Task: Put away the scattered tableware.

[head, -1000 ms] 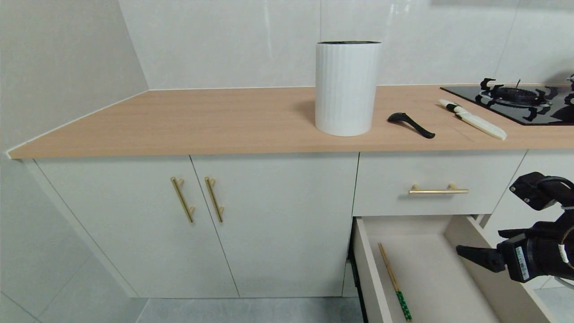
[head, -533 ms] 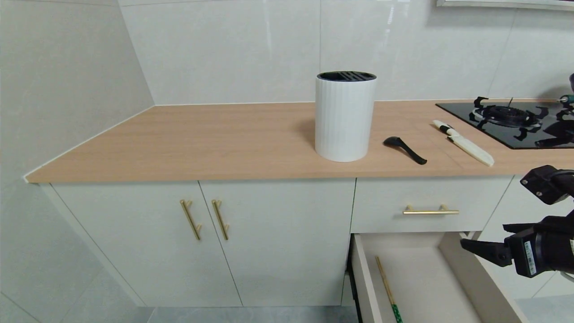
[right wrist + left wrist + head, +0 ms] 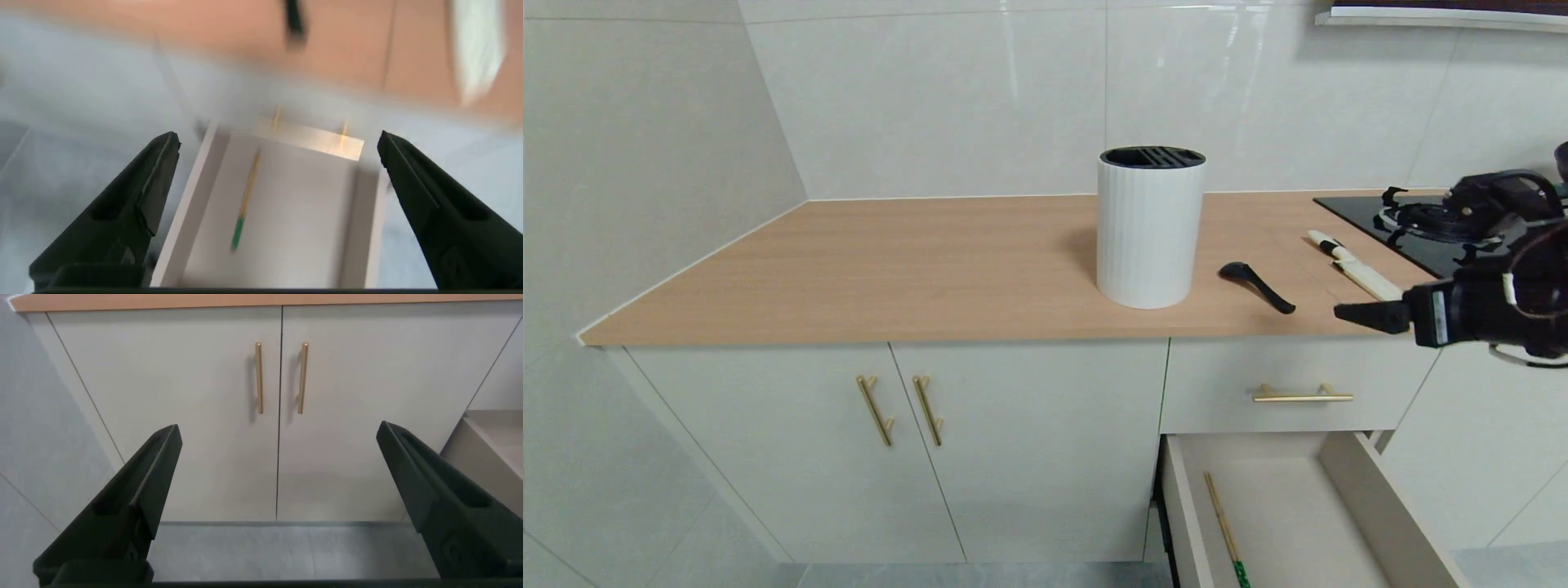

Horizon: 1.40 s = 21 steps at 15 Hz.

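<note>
A black spoon (image 3: pixel 1256 286) and a cream-bladed knife (image 3: pixel 1352 265) lie on the wooden countertop (image 3: pixel 890 261), to the right of a white ribbed knife block (image 3: pixel 1150 229). Below them a drawer (image 3: pixel 1368 506) stands pulled out, with a pair of green-tipped chopsticks (image 3: pixel 1223 527) inside. My right gripper (image 3: pixel 1342 311) hangs at the counter's front edge, just right of the spoon and above the drawer. In the right wrist view this gripper (image 3: pixel 276 143) is open and empty over the drawer (image 3: pixel 359 237) and chopsticks (image 3: pixel 243 204). My left gripper (image 3: pixel 278 431) is open, low, facing the cabinet doors (image 3: pixel 343 433).
A black gas hob (image 3: pixel 1421 224) sits at the counter's right end, behind the knife. Tiled walls close the back and left sides. Two gold-handled doors (image 3: pixel 907 408) and a shut upper drawer (image 3: pixel 1303 396) lie under the counter. The counter's left half is bare wood.
My right arm has risen from in front of the open drawer to counter height near the knife. The head camera has also shifted, so the whole scene sits lower now.
</note>
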Available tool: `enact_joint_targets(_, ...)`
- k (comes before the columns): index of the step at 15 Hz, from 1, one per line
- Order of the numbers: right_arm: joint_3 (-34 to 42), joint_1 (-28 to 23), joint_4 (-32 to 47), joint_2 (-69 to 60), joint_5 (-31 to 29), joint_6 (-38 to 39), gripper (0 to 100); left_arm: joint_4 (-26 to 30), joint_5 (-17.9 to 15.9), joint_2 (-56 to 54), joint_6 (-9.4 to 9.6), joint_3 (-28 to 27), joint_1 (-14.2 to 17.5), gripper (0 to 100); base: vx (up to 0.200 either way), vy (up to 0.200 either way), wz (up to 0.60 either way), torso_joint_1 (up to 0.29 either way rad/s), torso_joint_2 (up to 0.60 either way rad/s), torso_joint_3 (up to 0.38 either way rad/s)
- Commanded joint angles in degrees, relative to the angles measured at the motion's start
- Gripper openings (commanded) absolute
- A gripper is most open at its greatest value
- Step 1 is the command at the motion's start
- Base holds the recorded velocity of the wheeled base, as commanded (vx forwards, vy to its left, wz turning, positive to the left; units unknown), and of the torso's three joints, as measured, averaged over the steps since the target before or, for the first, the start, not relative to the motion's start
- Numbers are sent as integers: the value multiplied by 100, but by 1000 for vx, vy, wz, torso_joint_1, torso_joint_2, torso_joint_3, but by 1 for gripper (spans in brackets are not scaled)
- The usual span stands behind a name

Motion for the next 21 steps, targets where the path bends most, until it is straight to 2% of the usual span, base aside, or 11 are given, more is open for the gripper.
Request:
enact_joint_targets(1,-1363,-175,325,1413,313,-203,100,-1,2,9,0,0,-4,100,0,0,0,0,0,0)
enact_joint_targets(3,-2338,-184,668,2151,533,-291,100,-1,2,9,0,0,5,100,0,0,0,0,0,0)
enact_joint_targets(8,-3358,-175,949,3047,568,-344,100,-1,2,9,0,0,-4,100,0,0,0,0,0,0)
enact_joint_targets(12,-3613,-140,949,3372,559,-335,100,-1,2,9,0,0,5,100,0,0,0,0,0,0)
enact_joint_targets(21,-3569,-70,941,3416,612,-326,100,-1,2,9,0,0,5,100,0,0,0,0,0,0)
